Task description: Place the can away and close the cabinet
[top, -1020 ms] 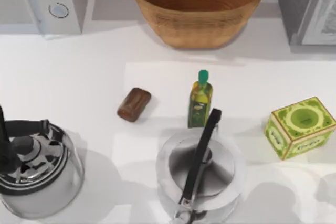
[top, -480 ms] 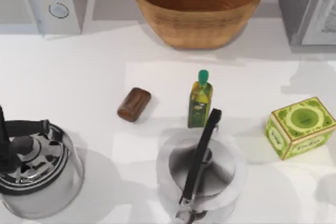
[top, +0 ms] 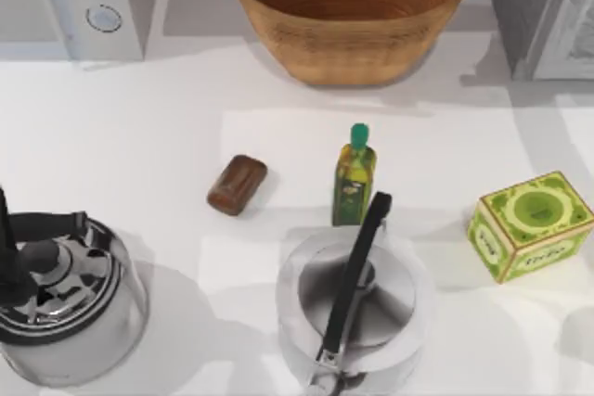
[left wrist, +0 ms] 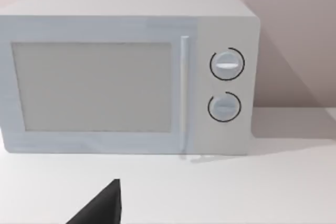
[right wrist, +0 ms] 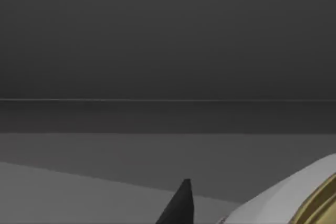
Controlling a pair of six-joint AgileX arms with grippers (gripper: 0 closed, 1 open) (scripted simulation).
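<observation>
Resting against the right gripper (right wrist: 184,203) — a gold-rimmed can (right wrist: 315,203), inside the dark cabinet (right wrist: 168,51); grip state indeterminable — left gripper (left wrist: 102,208) facing the microwave (left wrist: 126,77).

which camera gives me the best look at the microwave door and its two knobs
The left wrist view: it faces the microwave head-on, showing the whole door, its handle and both knobs. The top view catches just the microwave's corner at the back left of the table, knobs seen from above. The right wrist view is dark.
</observation>
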